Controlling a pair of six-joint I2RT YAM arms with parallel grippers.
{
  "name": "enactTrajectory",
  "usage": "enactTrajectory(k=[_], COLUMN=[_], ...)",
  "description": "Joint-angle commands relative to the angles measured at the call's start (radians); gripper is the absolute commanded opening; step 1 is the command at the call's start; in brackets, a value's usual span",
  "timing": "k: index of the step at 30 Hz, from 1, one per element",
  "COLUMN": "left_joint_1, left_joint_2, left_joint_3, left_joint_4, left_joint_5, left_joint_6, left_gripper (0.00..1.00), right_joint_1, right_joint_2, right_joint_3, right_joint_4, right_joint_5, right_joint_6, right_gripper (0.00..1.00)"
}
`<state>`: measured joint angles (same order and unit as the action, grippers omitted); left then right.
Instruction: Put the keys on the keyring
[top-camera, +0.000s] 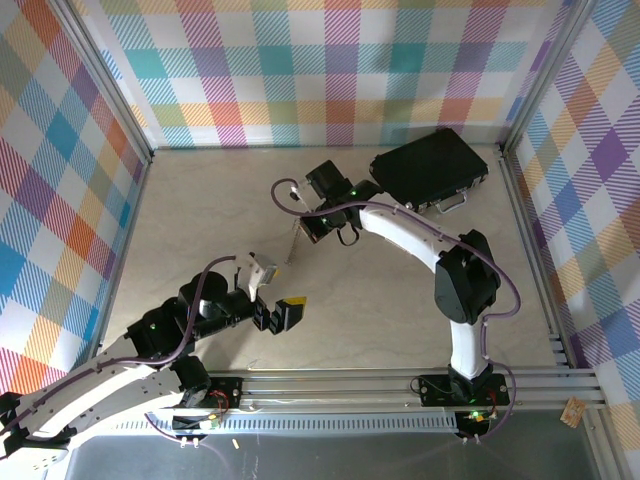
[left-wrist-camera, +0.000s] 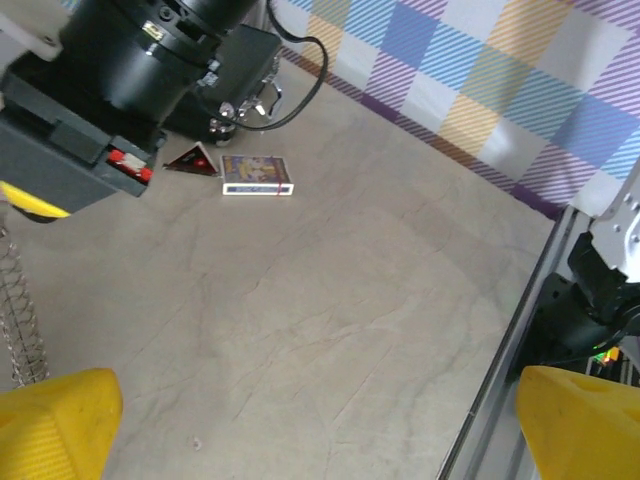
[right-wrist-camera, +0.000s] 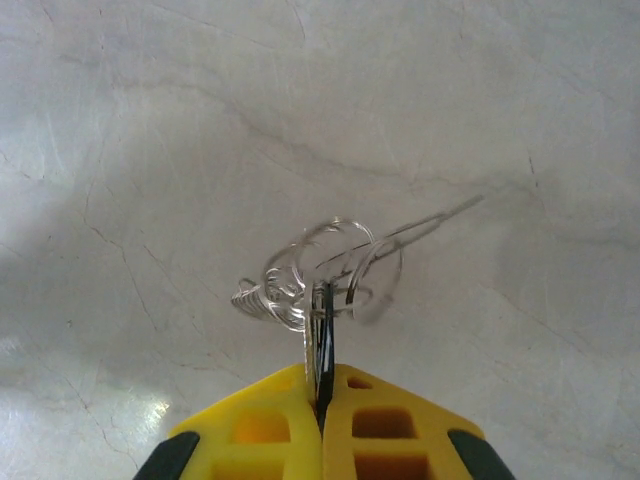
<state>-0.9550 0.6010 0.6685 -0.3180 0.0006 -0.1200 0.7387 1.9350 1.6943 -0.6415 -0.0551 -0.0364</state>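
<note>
The left gripper (top-camera: 279, 312) is hanging spread wide, holding nothing, well apart from the keyring (right-wrist-camera: 335, 262). The right gripper (right-wrist-camera: 322, 385) is pinching shut on that tangled wire ring over the table (right-wrist-camera: 150, 120). The keys (right-wrist-camera: 317, 335) are showing only edge-on at the pads, their teeth unreadable.

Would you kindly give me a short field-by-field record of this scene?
left pincer: open, holding nothing
right pincer: shut on keyring
spring: hanging below the right pincer
case: black, closed, far right corner of table
card: flat on the table, near the case but apart from it
</note>
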Motion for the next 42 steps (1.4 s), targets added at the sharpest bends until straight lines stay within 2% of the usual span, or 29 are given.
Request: enactTrajectory(k=[1, 17, 30, 42], left_joint_1=[-0.002, -0.002, -0.003, -0.002], left_joint_2=[-0.003, 0.002, -0.026, -0.015], left_joint_3=[0.027, 0.011, -0.019, -0.02], left_joint_4=[-0.034, -0.02, -0.003, -0.007], left_joint_5=[-0.038, -0.047, -0.053, -0.057], left_joint_6=[-0.012, -0.009, -0.017, -0.015], left_gripper=[1.0, 1.0, 1.0, 1.0], right_joint_1=[-0.004, -0.004, -0.002, 0.001], right_joint_2=[-0.065, -0.194, -0.265, -0.287], right_joint_3=[-0.011, -0.228, -0.404, -0.5], right_joint_4=[0.025, 0.026, 0.016, 0.001], right_joint_5=[-0.026, -0.03, -0.135, -0.223], right_joint_6=[0.017, 0.016, 0.023, 0.036], right_gripper=[0.0, 0.0, 0.0, 0.0])
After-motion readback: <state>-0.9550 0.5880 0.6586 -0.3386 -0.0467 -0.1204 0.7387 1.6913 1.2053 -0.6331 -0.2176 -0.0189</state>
